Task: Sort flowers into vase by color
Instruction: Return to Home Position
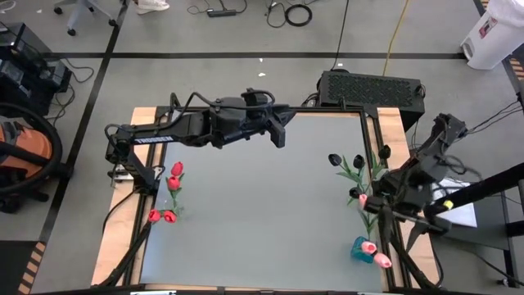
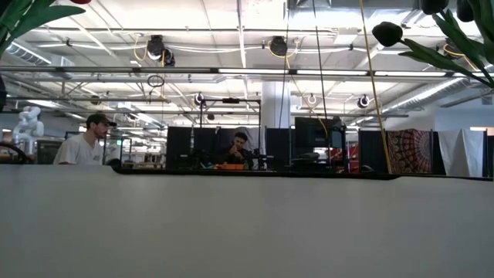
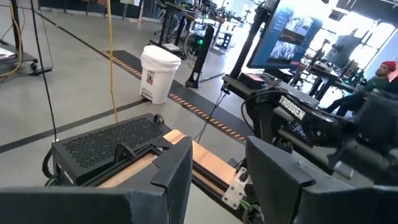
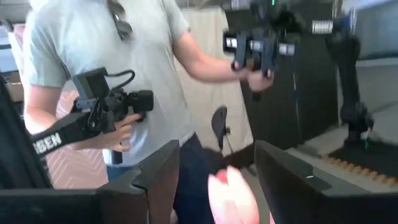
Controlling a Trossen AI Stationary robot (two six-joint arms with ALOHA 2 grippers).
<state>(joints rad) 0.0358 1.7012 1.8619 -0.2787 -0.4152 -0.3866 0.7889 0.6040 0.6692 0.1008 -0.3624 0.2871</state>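
Pink tulips (image 1: pixel 381 260) lean from the blue vase (image 1: pixel 361 246) at the table's (image 1: pixel 262 213) right edge, with black tulips (image 1: pixel 336 159) along the same edge and red tulips (image 1: pixel 174 175) opposite. The left gripper (image 3: pixel 221 174), fingers spread, hangs near a black box (image 1: pixel 370 86); the right gripper (image 4: pixel 217 165), fingers also spread and empty, hovers over a pink head

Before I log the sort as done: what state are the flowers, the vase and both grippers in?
Left gripper: open, empty, over the table's far side.
Right gripper: open, empty, at the table's right edge.
Red tulips: bunched at the left edge; container not discernible.
Black tulips: bunched near the right edge.
Pink tulips: standing in the blue vase.
Blue vase: upright, front right.
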